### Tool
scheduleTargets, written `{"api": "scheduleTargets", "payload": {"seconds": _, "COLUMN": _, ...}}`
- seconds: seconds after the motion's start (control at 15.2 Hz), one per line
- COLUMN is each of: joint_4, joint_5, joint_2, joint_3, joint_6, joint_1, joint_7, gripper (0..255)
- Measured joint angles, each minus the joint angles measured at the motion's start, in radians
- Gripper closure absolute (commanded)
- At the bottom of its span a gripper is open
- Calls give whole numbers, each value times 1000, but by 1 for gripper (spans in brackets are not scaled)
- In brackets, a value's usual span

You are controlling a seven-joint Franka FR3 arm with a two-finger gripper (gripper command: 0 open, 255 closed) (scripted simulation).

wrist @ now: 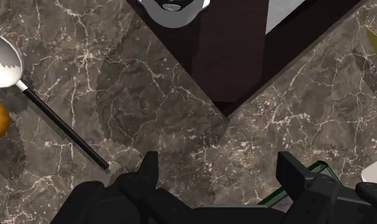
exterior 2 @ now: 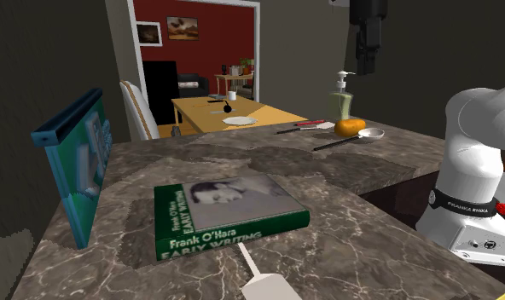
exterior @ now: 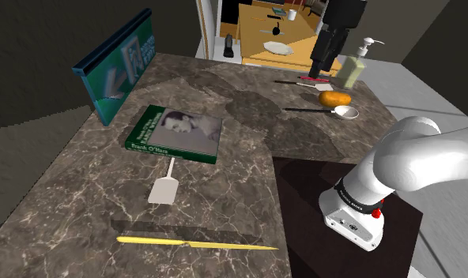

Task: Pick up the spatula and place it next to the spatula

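Nearest you in the shoulder view, a yellow knife [exterior: 197, 243] lies flat along the lower edge of the marble counter [exterior: 82, 182]. Just above it in the frame rests the white spatula [exterior: 164, 188], flat, its thin handle pointing up the frame at a green book [exterior: 175, 133]. In the second exterior view its blade [exterior 2: 268, 285] sits at the bottom edge, just beside the book's spine.

Note the counter's L shape: its inner corner wraps the dark stand [exterior: 303, 185], and you have bare marble between the book and the group at upper right. That group holds an orange [exterior: 334, 98], a white spoon [exterior: 323, 110], a soap bottle [exterior: 355, 67] and a slim black-and-red utensil [exterior: 303, 80]. A teal box [exterior: 118, 67] stands upright along the upper-left edge.

From the base at lower right, the white arm curves out of frame. The gripper [exterior: 318, 71] hangs from the top of the frame at upper right, pointing down, high and clear of the counter [exterior 2: 365, 72]. In the wrist view its fingers [wrist: 148, 167] stand apart with nothing between them.

You find the white spatula well apart from the gripper, toward the shoulder view's lower left.
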Motion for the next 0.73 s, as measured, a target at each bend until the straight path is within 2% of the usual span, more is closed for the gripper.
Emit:
{"api": "scheduleTargets", "payload": {"seconds": 0.2, "joint_4": -23, "joint_5": 22, "joint_2": -12, "joint_3": 31, "joint_6": 21, "joint_1": 0, "joint_7": 46, "gripper": 0}}
{"api": "scheduleTargets", "payload": {"seconds": 0.53, "joint_4": -97, "joint_5": 124, "joint_2": -25, "joint_3": 177, "joint_6": 123, "joint_1": 8, "joint_7": 249, "gripper": 0}}
{"api": "scheduleTargets", "payload": {"seconds": 0.73, "joint_4": -106, "joint_5": 177, "joint_2": 5, "joint_3": 267, "joint_6": 188, "joint_1": 6, "joint_7": 370, "gripper": 0}}
